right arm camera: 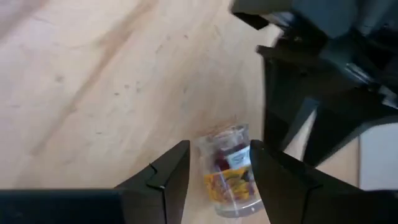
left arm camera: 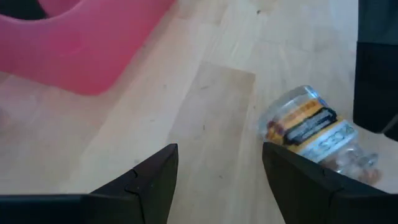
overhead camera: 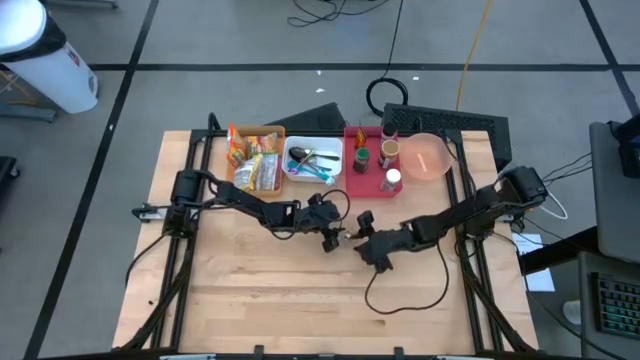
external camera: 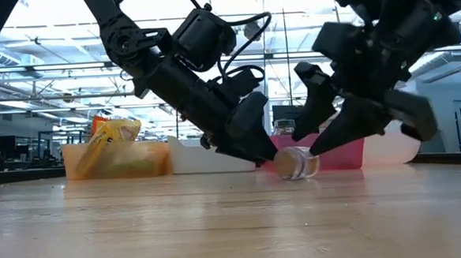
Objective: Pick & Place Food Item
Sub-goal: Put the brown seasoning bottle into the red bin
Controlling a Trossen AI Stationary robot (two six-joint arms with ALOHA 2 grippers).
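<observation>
A small clear plastic jar with a yellow and black label (left arm camera: pixel 314 134) lies on its side on the pale wooden table (overhead camera: pixel 250 290), near the table's middle, between the two grippers. In the low view the jar (external camera: pixel 297 163) rests directly on the wood, with its round end facing the camera.

The left gripper (overhead camera: pixel 333 233) reaches in from the left side and sits low over the table just beside the jar. Its two dark fingers (left arm camera: pixel 149 180) stand apart with bare wood between them, and they hold nothing. In the left wrist view the jar lies outside that gap, just beyond one fingertip and off to its side, not between the fingers.

The right gripper (overhead camera: pixel 364 240) comes in from the right side and points at the jar from the opposite direction. Its fingers (right arm camera: pixel 168 177) are partly spread. In the right wrist view the jar (right arm camera: pixel 230 171) lies in line with the gap between the fingertips, close to them; whether they touch it cannot be told, and it stays flat on the table, not lifted.

Along the far edge of the table stand an orange bin holding snack packets (overhead camera: pixel 254 158), a white tray with utensils (overhead camera: pixel 313 165) and a red tray with small bottles (overhead camera: pixel 372 160), beside a translucent pink bowl (overhead camera: pixel 428 157). All of these are well apart from the jar.
</observation>
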